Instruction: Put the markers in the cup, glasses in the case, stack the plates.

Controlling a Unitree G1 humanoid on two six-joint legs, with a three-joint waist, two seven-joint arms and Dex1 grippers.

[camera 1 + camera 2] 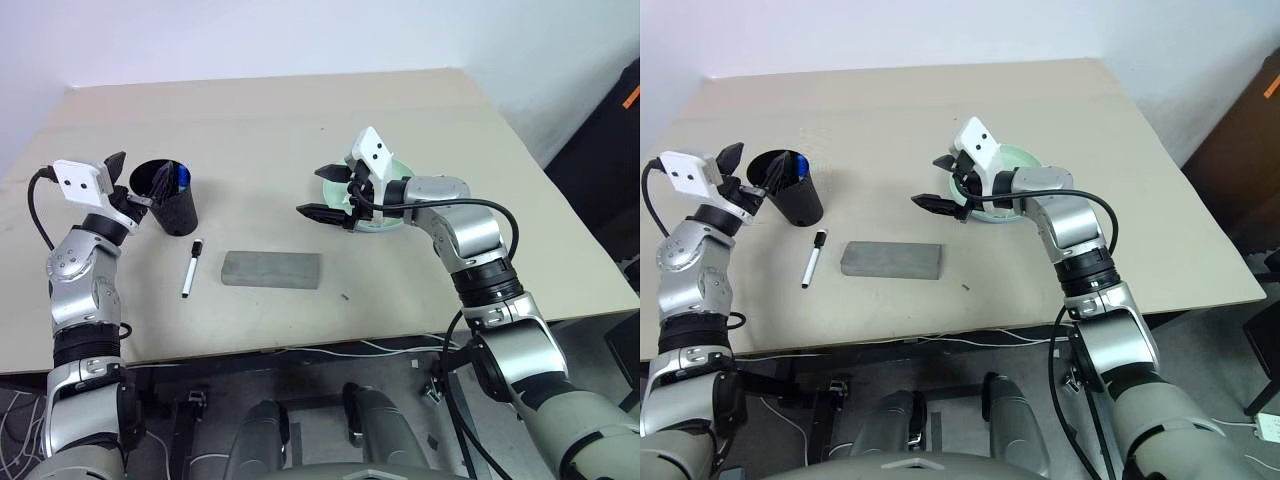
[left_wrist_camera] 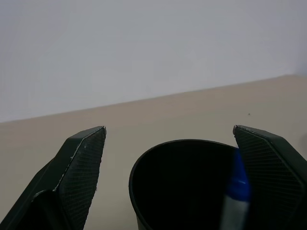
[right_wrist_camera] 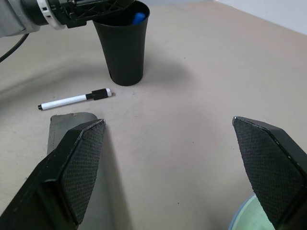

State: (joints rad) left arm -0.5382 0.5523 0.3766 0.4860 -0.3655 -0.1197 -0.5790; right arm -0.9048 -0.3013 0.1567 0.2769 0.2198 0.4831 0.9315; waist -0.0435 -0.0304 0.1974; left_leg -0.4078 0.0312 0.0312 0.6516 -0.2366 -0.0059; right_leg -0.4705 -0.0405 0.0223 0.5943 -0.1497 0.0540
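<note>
The black cup [image 1: 167, 198] stands at the table's left with the blue-capped marker [image 1: 182, 177] inside it. My left gripper [image 1: 128, 182] is open beside the cup's rim, with nothing between its fingers [image 2: 79, 167]. The black-capped marker [image 1: 190, 268] lies flat on the table in front of the cup. The grey case [image 1: 271, 269] lies shut near the middle; the glasses are out of view. The plates [image 1: 388, 218] sit together at centre right, pale green on top with a light blue edge [image 3: 240, 215] showing. My right gripper [image 1: 322, 192] hangs open just left of them, empty.
The beige table [image 1: 300, 120] ends close in front of the case, and cables hang below that front edge [image 1: 380, 347]. A dark object [image 1: 610, 130] stands off the table's right side.
</note>
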